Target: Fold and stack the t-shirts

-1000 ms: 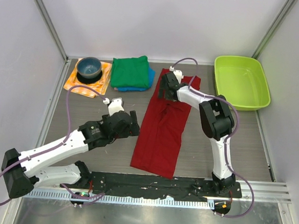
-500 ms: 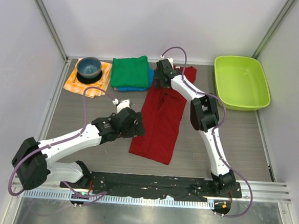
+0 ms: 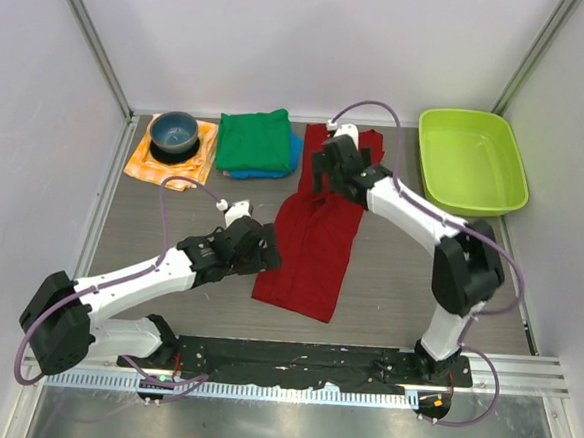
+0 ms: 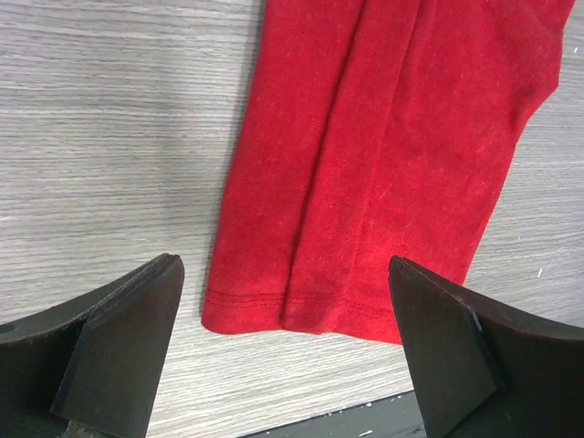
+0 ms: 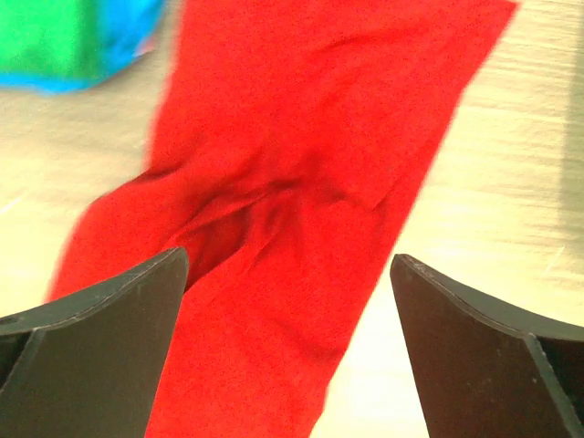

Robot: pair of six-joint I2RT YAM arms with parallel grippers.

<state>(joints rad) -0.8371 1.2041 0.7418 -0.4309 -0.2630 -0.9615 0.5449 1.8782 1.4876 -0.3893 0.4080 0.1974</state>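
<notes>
Left gripper (image 3: 261,249), arm stretched low, hovers at red t-shirt's (image 3: 316,236) near hem, jaws spread, empty. Right gripper (image 3: 327,167) over its far half, likewise spread.

No text, label, brand, number or sign can be read in any of the views.
</notes>
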